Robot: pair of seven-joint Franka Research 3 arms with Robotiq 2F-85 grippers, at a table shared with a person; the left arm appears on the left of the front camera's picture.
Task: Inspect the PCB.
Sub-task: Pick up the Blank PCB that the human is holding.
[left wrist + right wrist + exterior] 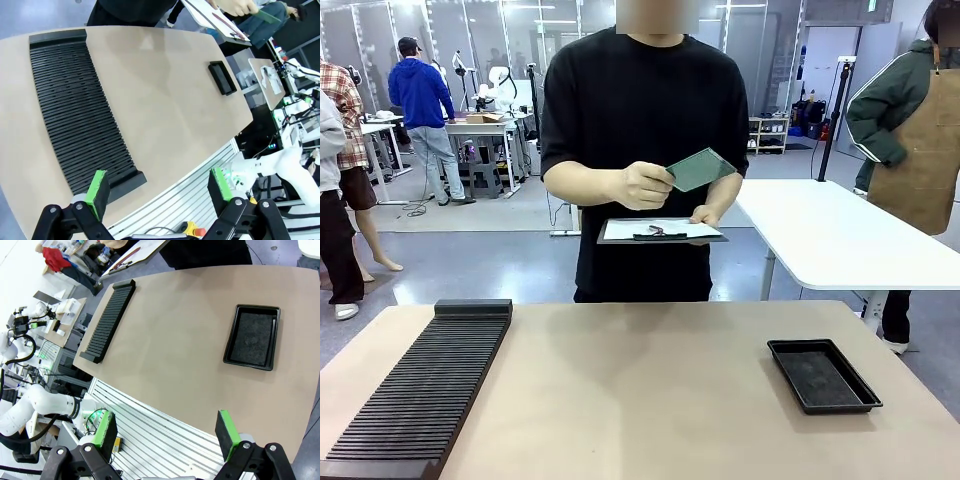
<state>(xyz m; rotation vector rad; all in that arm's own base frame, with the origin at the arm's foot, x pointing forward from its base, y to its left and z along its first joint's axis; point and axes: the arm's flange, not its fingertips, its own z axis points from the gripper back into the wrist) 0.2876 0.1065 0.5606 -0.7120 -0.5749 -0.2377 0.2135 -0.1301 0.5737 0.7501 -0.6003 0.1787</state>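
A person at the far side of the table holds the PCB (701,169), a thin green board, tilted up at chest height in one hand. The other hand carries a dark clipboard (660,231) with white paper. The PCB's edge (263,15) also peeks in at the top of the left wrist view. My left gripper (160,192) hangs open over the table's near edge, nothing between its green pads. My right gripper (167,435) is open too, back off the table's near side and empty.
A long black ribbed rack (425,385) lies along the table's left side. A shallow black tray (823,374) sits at the right, with nothing in it. Other tables and people stand farther back.
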